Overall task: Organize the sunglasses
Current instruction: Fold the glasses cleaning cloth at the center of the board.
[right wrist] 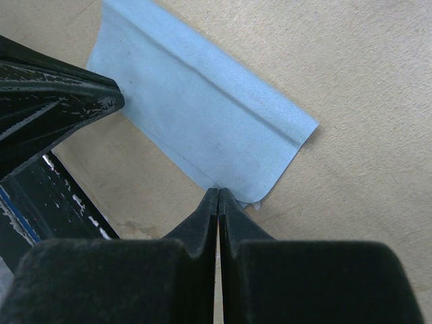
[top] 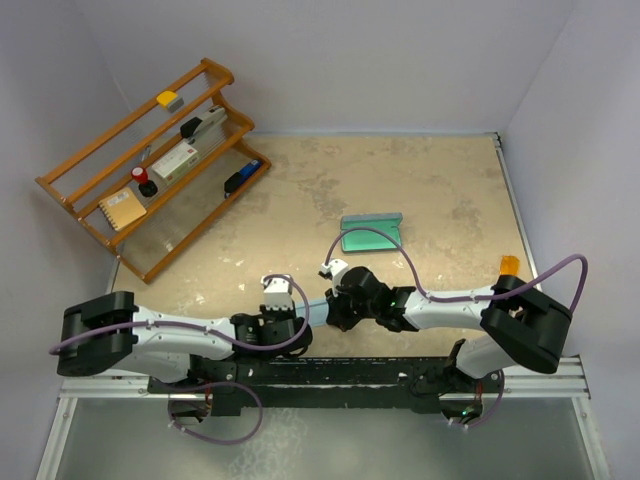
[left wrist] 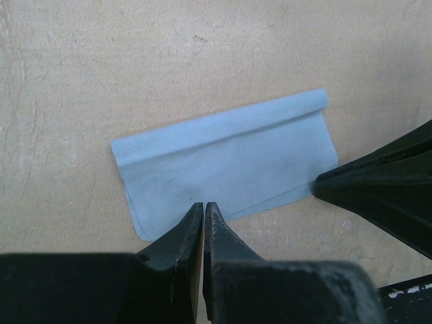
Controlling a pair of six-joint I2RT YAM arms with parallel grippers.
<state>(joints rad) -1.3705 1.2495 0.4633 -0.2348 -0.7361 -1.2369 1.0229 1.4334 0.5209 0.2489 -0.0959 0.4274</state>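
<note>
A light blue cleaning cloth (left wrist: 223, 155), folded over with a crease along its far side, lies flat on the beige table. It also shows in the right wrist view (right wrist: 202, 108) and as a small strip in the top view (top: 316, 311). My left gripper (left wrist: 204, 206) is shut, its tips just over the cloth's near edge. My right gripper (right wrist: 218, 193) is shut, pinching the cloth's edge near a corner. The two grippers (top: 298, 322) (top: 335, 312) nearly meet near the table's front. A green glasses case (top: 371, 236) lies beyond them, mid-table. No sunglasses are in view.
A wooden rack (top: 150, 165) stands at the back left holding a yellow item, a stapler, a white box, a red-capped item, a notepad and a blue item. A small orange object (top: 509, 264) sits at the right edge. White walls enclose the table.
</note>
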